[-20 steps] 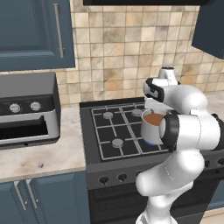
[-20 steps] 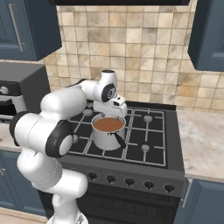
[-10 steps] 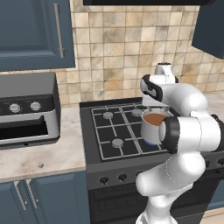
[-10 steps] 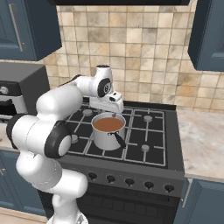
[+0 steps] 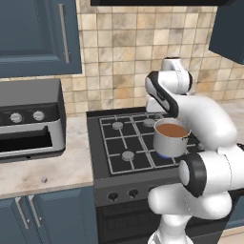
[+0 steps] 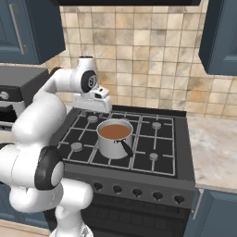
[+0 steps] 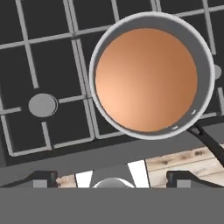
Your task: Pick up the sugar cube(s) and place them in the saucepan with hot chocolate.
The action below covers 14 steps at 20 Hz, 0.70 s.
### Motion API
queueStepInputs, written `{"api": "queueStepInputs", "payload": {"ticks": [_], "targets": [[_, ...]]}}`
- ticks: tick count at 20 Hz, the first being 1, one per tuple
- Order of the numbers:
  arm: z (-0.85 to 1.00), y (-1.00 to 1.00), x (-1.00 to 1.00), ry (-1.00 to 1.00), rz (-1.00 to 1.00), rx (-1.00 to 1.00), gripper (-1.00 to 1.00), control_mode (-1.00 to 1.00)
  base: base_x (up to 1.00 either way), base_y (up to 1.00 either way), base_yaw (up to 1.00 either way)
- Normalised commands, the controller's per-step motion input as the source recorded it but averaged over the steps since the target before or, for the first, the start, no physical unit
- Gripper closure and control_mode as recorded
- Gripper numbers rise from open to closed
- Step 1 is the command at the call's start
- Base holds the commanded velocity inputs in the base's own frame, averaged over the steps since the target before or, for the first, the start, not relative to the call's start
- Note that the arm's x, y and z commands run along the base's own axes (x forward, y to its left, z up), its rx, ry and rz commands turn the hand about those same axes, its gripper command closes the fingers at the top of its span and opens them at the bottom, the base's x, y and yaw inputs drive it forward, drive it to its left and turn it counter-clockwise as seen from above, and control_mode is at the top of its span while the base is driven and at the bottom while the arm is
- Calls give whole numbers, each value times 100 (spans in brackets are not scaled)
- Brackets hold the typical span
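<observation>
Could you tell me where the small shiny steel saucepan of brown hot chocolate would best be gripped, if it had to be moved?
Probably by the long thin dark handle, taken from above with the jaws across its width. It juts toward the stove's front edge, clear of the hot liquid, whereas the small shiny steel saucepan body looks too round and wide.
</observation>
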Motion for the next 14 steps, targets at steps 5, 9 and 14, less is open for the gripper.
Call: {"api": "queueStepInputs", "payload": {"ticks": [5, 9, 14], "targets": [[36, 76, -98, -2, 6, 0, -100, -100, 0, 0, 0], [27, 82, -96, -1, 5, 0, -100, -100, 0, 0, 0], [3, 81, -77, 0, 6, 6, -100, -100, 0, 0, 0]]}}
